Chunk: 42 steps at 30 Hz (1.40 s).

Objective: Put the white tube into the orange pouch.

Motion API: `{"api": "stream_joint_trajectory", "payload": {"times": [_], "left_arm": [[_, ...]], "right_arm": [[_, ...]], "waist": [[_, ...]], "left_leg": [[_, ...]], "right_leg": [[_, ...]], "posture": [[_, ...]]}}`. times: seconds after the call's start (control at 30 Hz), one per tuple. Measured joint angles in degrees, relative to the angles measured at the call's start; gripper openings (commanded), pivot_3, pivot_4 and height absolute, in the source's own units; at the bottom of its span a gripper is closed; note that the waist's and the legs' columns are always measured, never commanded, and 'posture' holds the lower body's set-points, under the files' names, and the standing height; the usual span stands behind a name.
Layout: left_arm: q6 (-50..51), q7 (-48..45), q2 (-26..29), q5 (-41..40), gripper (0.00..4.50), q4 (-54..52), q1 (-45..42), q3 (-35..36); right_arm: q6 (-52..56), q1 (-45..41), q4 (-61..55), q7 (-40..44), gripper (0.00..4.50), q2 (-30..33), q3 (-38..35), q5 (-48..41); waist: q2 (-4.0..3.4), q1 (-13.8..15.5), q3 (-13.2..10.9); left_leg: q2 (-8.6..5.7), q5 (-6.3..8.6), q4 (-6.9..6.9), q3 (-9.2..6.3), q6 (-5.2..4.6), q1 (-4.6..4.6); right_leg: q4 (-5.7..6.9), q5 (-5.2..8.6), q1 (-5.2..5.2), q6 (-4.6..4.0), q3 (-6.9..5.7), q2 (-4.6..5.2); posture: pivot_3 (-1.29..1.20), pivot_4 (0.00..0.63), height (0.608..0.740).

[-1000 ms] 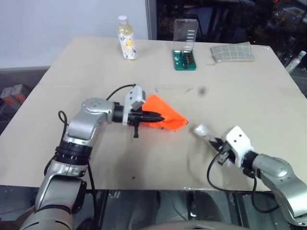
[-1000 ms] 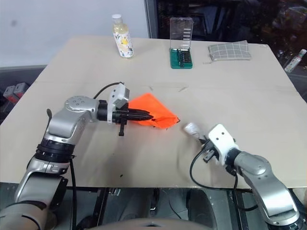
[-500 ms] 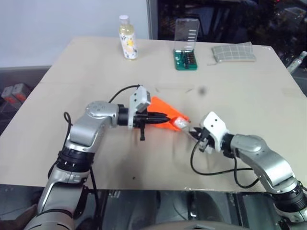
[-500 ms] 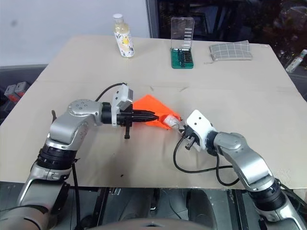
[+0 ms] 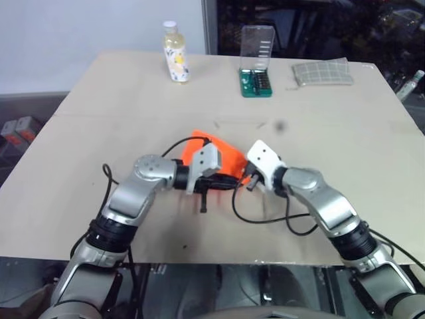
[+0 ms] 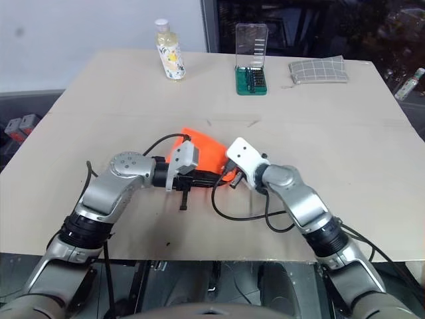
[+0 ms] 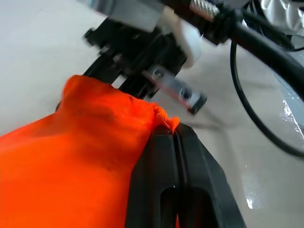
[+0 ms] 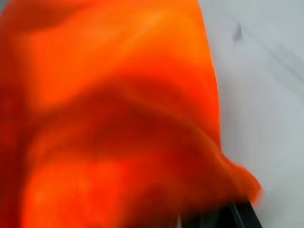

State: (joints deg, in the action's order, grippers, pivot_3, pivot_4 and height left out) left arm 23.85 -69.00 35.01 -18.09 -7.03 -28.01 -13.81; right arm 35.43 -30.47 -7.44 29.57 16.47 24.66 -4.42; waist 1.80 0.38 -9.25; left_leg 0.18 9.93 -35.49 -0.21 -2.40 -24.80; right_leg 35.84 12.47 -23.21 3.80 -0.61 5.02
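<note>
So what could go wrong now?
The left gripper pinches just a corner of the pouch, so the fabric might slip free. The right gripper is pressed into the pouch's mouth, and the two grippers sit very close and could bump. I can't see the tube, so it may snag on the edge instead of sliding in.

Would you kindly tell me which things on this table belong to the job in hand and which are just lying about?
In the job:
- orange pouch, its edge pinched by the left end effector
- right end effector, at the pouch

Lying about:
- bottle of yellowish liquid
- green screwdriver-bit case
- grey gridded pad
</note>
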Motion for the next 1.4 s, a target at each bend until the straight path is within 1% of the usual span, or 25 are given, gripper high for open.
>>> {"api": "stream_joint_trajectory", "payload": {"times": [0.07,0.13,0.17,0.2,0.3,0.43,0.53,0.57,0.6,0.7,0.83,0.93,1.0,1.03,1.17,1.23,1.3,1.33,1.37,1.4], "left_arm": [[-0.5,0.1,0.5,0.0,0.0,0.6,0.1,0.6],[-0.5,0.2,0.6,-0.1,0.0,1.2,0.1,1.3],[-0.5,0.2,0.6,-0.2,0.0,1.4,0.1,1.6],[-0.3,0.4,0.5,-0.5,0.0,2.0,0.0,2.0],[-1.5,1.1,-1.2,-2.5,0.0,5.9,0.1,5.6],[-1.9,1.6,-2.1,-5.6,0.0,11.1,-0.2,10.5],[-1.4,1.1,-2.7,-7.6,0.0,12.4,-0.8,12.0],[-0.2,0.4,-3.1,-9.4,0.0,12.7,-1.3,12.7],[0.3,0.2,-3.1,-10.2,0.0,12.7,-1.5,13.1],[3.4,-0.8,-3.0,-13.7,0.0,12.8,-3.1,14.4],[4.1,-2.5,-2.2,-14.0,0.0,12.6,-3.2,14.3],[4.1,-2.6,-2.0,-14.0,0.0,10.8,-2.5,13.8],[4.2,-2.6,-1.9,-13.9,0.0,10.0,-2.1,13.6],[4.2,-2.5,-1.8,-13.7,0.0,9.2,-1.5,13.5],[3.3,-2.0,-1.9,-12.5,0.0,6.9,-0.2,12.1],[3.1,-1.5,-2.2,-12.2,0.0,5.9,0.1,11.4],[3.0,-0.8,-2.4,-12.1,0.0,5.5,0.1,11.4],[2.9,-0.5,-2.4,-12.1,0.0,5.4,0.1,11.4],[2.9,-0.2,-2.4,-12.0,0.0,5.4,0.1,11.4],[2.9,0.1,-2.4,-11.8,0.0,5.4,0.2,11.4]], "right_arm": [[-3.8,-0.7,4.1,1.4,1.35,-2.5,-0.2,-0.5],[-6.0,-0.4,6.1,1.9,2.28,-3.6,-0.4,-0.8],[-6.7,-0.2,6.3,1.9,2.8,-3.4,-0.6,-0.7],[-7.1,0.4,5.4,1.9,3.12,-2.7,-1.7,-0.8],[-6.4,4.0,-1.1,2.8,3.12,1.7,-5.8,-2.0],[-0.5,9.6,-14.9,5.7,3.12,7.3,-14.0,-8.7],[2.1,11.8,-19.1,6.5,3.12,8.5,-16.5,-11.9],[2.6,12.8,-19.6,6.2,3.12,9.0,-16.6,-12.1],[2.7,13.2,-19.4,5.9,3.12,9.1,-16.6,-11.9],[0.0,13.4,-15.1,3.7,3.12,11.9,-14.3,-6.0],[-3.1,13.0,-8.1,2.9,3.12,12.5,-9.9,-0.3],[-6.1,11.2,-4.7,2.3,3.12,11.0,-6.4,3.7],[-7.0,10.3,-3.9,2.0,3.12,9.9,-5.7,4.3],[-7.8,9.1,-2.7,1.9,3.12,8.1,-5.1,4.9],[-9.5,5.4,-1.0,3.1,3.12,4.4,-2.0,6.0],[-10.4,2.9,-0.9,4.8,2.61,2.7,0.4,6.5],[-11.1,1.9,-0.8,5.7,1.92,2.6,1.7,7.1],[-11.1,1.9,-0.5,6.2,1.23,2.8,1.7,7.5],[-11.2,1.9,-0.5,6.5,0.77,3.6,1.7,7.7],[-11.3,2.0,-0.5,6.6,0.46,4.2,1.6,7.7]], "waist": [[0.01,-0.2,0.0],[-0.02,-0.3,0.0],[-0.03,-0.2,0.0],[-0.03,-0.2,0.0],[-0.05,0.3,0.0],[-0.07,0.3,-0.1],[-0.06,0.1,0.0],[-0.06,0.1,0.0],[-0.06,0.1,0.0],[-0.06,0.1,0.0],[-0.05,0.1,0.0],[-0.06,-0.1,0.0],[-0.05,-0.3,0.0],[-0.05,-0.5,0.0],[-0.05,-0.9,0.0],[-0.05,-0.9,0.0],[-0.05,-0.8,0.0],[-0.05,-0.8,0.0],[-0.05,-0.7,0.0],[-0.05,-0.8,0.0]], "left_leg": [[0.01,0.0,0.01,-0.02,0.0,0.02],[0.02,0.0,0.02,-0.04,0.0,0.01],[0.01,0.0,0.02,-0.05,0.0,0.01],[0.01,0.0,0.02,-0.05,0.0,0.0],[-0.02,0.0,0.01,-0.05,0.0,-0.01],[0.06,0.0,0.06,-0.05,0.0,0.02],[0.11,0.0,0.06,-0.03,0.01,0.05],[0.11,0.0,0.05,-0.02,0.0,0.05],[0.11,0.0,0.04,-0.01,0.01,0.05],[0.08,0.0,-0.03,0.05,0.01,0.04],[0.07,0.0,0.04,0.11,0.01,-0.01],[0.06,0.0,0.07,0.14,0.01,-0.02],[0.07,0.0,0.06,0.14,0.01,-0.01],[0.07,0.0,0.06,0.14,0.01,-0.01],[0.08,0.0,0.06,0.11,0.01,0.0],[0.08,0.0,0.06,0.09,0.01,-0.01],[0.07,0.0,0.06,0.06,0.02,-0.02],[0.04,0.0,0.06,0.07,0.02,-0.02],[0.02,0.0,0.06,0.08,0.02,-0.03],[0.02,0.0,0.06,0.09,0.02,-0.03]], "right_leg": [[0.01,-0.01,0.01,0.02,0.0,-0.05],[0.03,-0.03,0.0,0.04,-0.01,-0.06],[0.03,-0.04,0.0,0.06,-0.01,-0.05],[0.02,-0.04,0.01,0.07,0.0,-0.03],[0.0,-0.04,0.01,0.07,0.02,0.01],[0.02,-0.09,0.0,0.16,0.0,-0.05],[0.02,0.0,0.0,0.0,0.0,-0.08],[0.02,-0.01,0.0,-0.02,0.0,-0.08],[0.02,-0.02,0.0,-0.03,0.01,-0.07],[0.02,-0.03,0.01,-0.05,0.02,-0.04],[0.01,-0.04,-0.08,-0.06,0.07,-0.04],[0.01,-0.06,-0.11,-0.03,0.12,-0.07],[0.01,-0.06,-0.11,-0.03,0.12,-0.07],[0.01,-0.05,-0.11,-0.04,0.13,-0.07],[0.02,-0.05,-0.1,-0.05,0.13,-0.07],[0.03,-0.06,-0.1,-0.03,0.12,-0.07],[0.02,-0.06,-0.09,-0.03,0.11,-0.07],[0.01,-0.06,-0.09,-0.03,0.12,-0.05],[0.01,-0.06,-0.09,-0.03,0.12,-0.03],[0.0,-0.06,-0.09,-0.03,0.13,-0.02]], "posture": [[0.0,0.15,0.74],[0.0,0.15,0.74],[0.0,0.15,0.74],[0.0,0.15,0.74],[0.0,0.15,0.74],[0.0,0.15,0.74],[0.0,0.15,0.74],[0.0,0.15,0.74],[0.0,0.15,0.74],[0.0,0.15,0.74],[0.0,0.15,0.74],[0.0,0.15,0.74],[0.0,0.15,0.74],[0.0,0.15,0.74],[0.0,0.15,0.74],[0.0,0.15,0.74],[0.0,0.15,0.74],[0.0,0.15,0.74],[0.0,0.15,0.74],[0.0,0.15,0.74]]}}
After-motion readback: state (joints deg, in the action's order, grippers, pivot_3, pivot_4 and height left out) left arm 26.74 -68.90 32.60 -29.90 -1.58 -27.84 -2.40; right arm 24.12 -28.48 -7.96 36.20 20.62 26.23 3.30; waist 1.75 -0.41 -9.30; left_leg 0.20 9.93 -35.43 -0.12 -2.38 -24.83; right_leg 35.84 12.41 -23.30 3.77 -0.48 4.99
